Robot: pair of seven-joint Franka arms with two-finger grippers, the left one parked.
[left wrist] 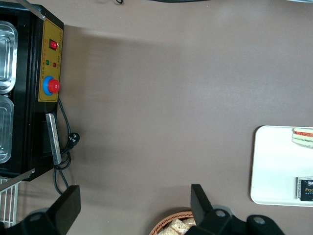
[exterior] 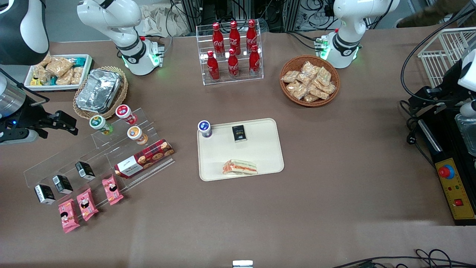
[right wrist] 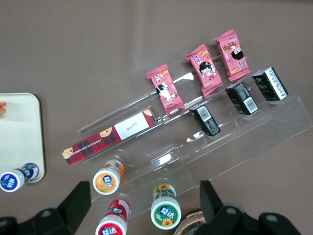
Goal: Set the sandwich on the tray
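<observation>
The gripper (right wrist: 145, 203) hangs wide open and empty above the clear stand (right wrist: 234, 142), touching nothing. The sandwich (exterior: 240, 167) lies on the tray (exterior: 260, 152), at its edge nearest the front camera.

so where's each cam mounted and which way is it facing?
Front: high, facing both arms, looking down on the table; the pincer hangs open above the acrylic stand; the sandwich lies on the tray.
Left wrist: looks straight down; own fingers, control box.
Right wrist: looks straight down; pincer over the plaid biscuit box.
All three show the tray.
</observation>
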